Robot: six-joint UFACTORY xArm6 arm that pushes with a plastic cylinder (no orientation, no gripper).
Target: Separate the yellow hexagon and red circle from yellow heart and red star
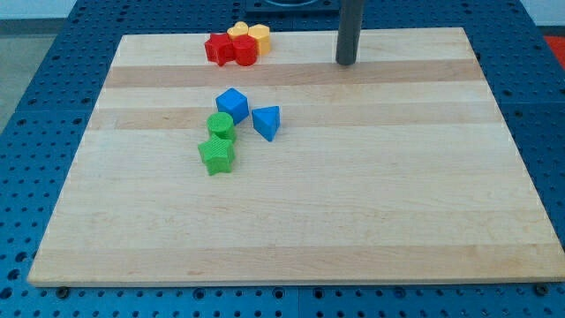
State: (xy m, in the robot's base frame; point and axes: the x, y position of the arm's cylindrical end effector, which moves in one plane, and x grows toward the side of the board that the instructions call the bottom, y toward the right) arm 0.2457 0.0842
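Four blocks sit bunched together at the view's top edge of the wooden board [353,221]. The red star [215,48] is at the left of the bunch, and the red circle [244,51] touches its right side. The yellow heart [238,30] is behind them. The yellow hexagon [259,37] is at the right, touching the red circle. My tip [345,63] rests on the board well to the right of the bunch, apart from every block.
A blue cube-like block [232,104] and a blue triangle [266,122] lie left of the board's middle. A green round block [221,124] and a green star [216,155] lie just below the blue cube-like block.
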